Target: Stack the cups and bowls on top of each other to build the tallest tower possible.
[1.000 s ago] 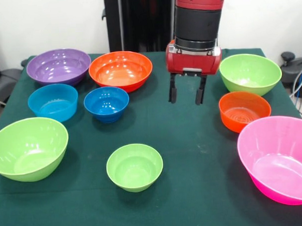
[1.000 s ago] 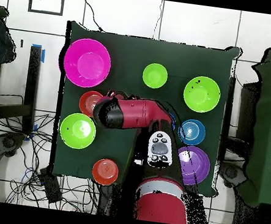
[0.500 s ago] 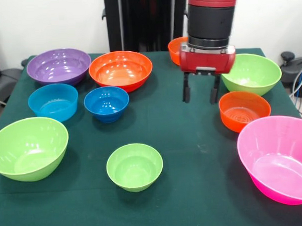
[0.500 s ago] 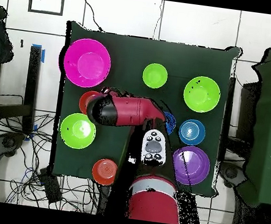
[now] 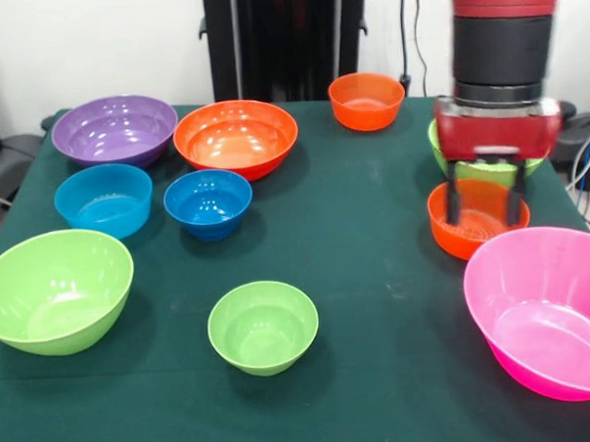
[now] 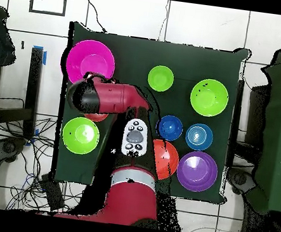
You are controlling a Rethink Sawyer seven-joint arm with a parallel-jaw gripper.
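Several bowls stand singly on the green table (image 5: 376, 276); no tower is in view. My gripper (image 5: 484, 205) is open and holds nothing. It hangs over the back edge of a large pink bowl, in front of a medium orange bowl (image 5: 477, 231) at the right. Just behind it is a lime green bowl (image 5: 437, 144), partly hidden by the wrist. Overhead, the arm (image 6: 107, 97) covers the gripper, and only an edge of the orange bowl (image 6: 95, 116) shows beside the lime green bowl (image 6: 80, 135).
A small orange bowl (image 5: 366, 100) sits at the back, with a wide orange bowl (image 5: 235, 135) and a purple bowl (image 5: 115, 129) to its left. Two blue bowls (image 5: 103, 198) (image 5: 208, 200) stand left of centre. A large lime bowl (image 5: 55, 288) and a small lime bowl (image 5: 262, 325) are nearest.
In the front view the gripper has moved right, from over the table's middle to above the large pink bowl's back edge. It stayed open. The small orange bowl at the back is now uncovered.
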